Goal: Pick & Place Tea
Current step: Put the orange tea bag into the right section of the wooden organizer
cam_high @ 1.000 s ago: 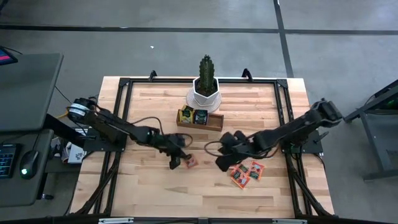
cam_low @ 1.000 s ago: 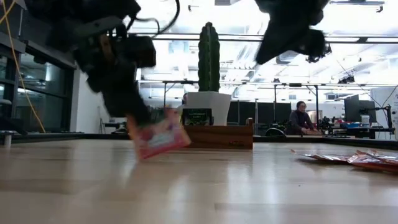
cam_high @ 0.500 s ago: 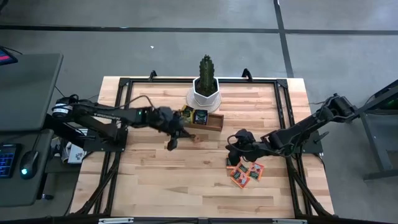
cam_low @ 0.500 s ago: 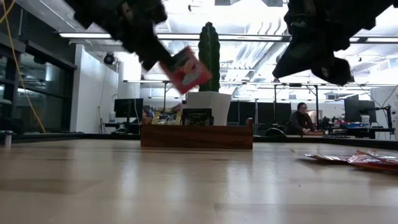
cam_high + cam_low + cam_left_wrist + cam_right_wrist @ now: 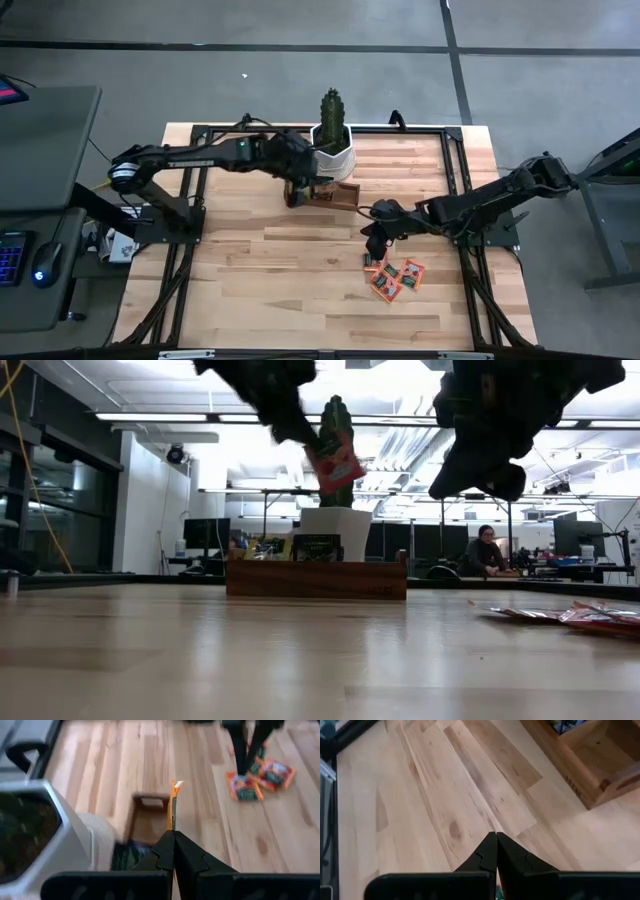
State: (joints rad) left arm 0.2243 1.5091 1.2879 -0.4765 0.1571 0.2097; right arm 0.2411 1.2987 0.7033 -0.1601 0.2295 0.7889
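Note:
My left gripper (image 5: 298, 188) is shut on an orange-red tea sachet (image 5: 335, 460) and holds it in the air over the brown wooden tray (image 5: 325, 192) at the table's far middle. The tray holds a yellow-green sachet (image 5: 265, 547) and a dark one (image 5: 316, 547). Its end compartment (image 5: 148, 822) under the held sachet shows bare wood. My right gripper (image 5: 372, 248) is shut on nothing, well above the table beside several loose orange-red sachets (image 5: 396, 277). My left gripper pinches the sachet's near edge (image 5: 172, 827) between its two fingers. The fingers slant down from the table's left. The sachet sticks out past the fingertips, edge-on in the wrist view and tilted in the low view, lifted clear above the tray.
A cactus in a white pot (image 5: 330, 140) stands right behind the tray, close to my left gripper. A black frame (image 5: 200, 150) runs around the table's edges. Bare wood lies along the near half of the table (image 5: 300, 290).
My left gripper has lifted the orange-red sachet off the table, carried it up and toward the far edge, and rolled its wrist; the sachet now hangs over the tray. My right gripper has sunk a little and drawn slightly toward the table's right, staying shut.

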